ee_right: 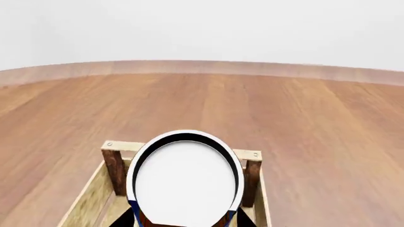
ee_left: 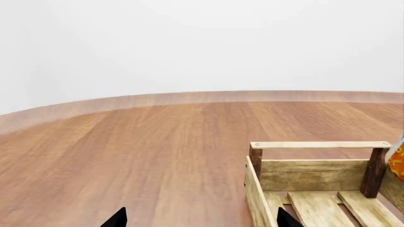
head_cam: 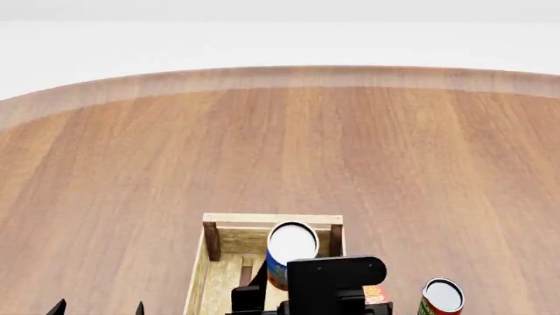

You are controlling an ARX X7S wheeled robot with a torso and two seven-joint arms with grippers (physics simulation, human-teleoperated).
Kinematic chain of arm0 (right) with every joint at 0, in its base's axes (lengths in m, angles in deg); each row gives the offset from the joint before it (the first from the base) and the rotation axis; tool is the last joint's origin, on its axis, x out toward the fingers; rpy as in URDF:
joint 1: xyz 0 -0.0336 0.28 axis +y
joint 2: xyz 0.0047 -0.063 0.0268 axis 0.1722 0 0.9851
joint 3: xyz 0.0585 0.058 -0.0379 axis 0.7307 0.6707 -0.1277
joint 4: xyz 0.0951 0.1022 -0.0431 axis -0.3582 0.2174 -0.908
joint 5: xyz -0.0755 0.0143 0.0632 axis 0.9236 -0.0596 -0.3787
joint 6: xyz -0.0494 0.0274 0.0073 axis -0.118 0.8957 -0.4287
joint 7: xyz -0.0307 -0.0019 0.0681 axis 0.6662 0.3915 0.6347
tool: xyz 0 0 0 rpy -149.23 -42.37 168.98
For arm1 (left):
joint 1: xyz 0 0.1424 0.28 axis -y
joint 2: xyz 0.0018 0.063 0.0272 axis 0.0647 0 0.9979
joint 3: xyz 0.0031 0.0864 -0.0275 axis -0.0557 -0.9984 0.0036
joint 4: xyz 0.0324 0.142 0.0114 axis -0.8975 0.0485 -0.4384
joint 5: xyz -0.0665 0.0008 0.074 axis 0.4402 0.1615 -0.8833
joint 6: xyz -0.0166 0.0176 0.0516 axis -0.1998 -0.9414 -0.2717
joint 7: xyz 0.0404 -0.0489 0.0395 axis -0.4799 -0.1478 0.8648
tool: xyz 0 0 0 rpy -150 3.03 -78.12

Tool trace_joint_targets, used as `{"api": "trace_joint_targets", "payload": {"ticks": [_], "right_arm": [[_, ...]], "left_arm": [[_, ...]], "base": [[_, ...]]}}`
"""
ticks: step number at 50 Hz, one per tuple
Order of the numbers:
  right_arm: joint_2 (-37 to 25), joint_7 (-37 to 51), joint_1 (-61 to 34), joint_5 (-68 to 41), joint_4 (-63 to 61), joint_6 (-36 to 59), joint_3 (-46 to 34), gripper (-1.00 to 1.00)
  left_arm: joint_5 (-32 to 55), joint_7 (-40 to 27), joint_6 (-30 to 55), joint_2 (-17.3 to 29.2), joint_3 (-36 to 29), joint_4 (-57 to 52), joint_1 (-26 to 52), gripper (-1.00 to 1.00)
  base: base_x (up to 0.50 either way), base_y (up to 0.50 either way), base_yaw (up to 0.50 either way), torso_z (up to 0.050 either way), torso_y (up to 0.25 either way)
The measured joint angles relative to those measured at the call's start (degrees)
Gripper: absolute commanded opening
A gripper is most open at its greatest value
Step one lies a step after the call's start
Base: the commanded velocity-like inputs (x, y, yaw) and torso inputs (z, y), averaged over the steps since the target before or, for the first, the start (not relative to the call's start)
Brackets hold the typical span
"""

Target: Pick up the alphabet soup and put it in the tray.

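Note:
The alphabet soup can [head_cam: 290, 252], blue-labelled with a pale white top, is held by my right gripper [head_cam: 302, 292] above the inside of the tray [head_cam: 212, 241]. In the right wrist view the can's white top [ee_right: 185, 182] fills the space between the two dark fingertips [ee_right: 126, 220], with the tray's far wall and posts [ee_right: 114, 169] behind it. My left gripper [ee_left: 198, 220] is open and empty over bare table, just beside the tray's left wall [ee_left: 258, 189]. An orange bit of the can label [ee_left: 398, 161] shows at the left wrist view's edge.
A red-and-green labelled can [head_cam: 440, 298] stands on the round wooden table [head_cam: 280, 151] to the right of the tray. The table's curved far edge [head_cam: 280, 75] runs across the back, with a white wall beyond.

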Motion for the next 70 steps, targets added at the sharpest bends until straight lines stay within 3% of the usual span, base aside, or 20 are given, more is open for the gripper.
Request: {"api": "trace_joint_targets", "payload": {"ticks": [36,70], "right_arm": [[4.6,-17.1,-9.4,5.7,31.7,-16.0,-10.3,-1.00],[7.4,-21.5,-12.6,5.4,48.3,-24.3,-12.1,-1.00]], "left_arm": [[0.6,-0.4,-0.1,0.4,-0.6,0.0,0.1,1.00],[0.9,-0.9,-0.3,0.8,-1.2,0.1,0.3,1.00]], "base": [[0.00,0.00,0.00,0.000,0.001],[0.00,0.00,0.00,0.000,0.001]]}}
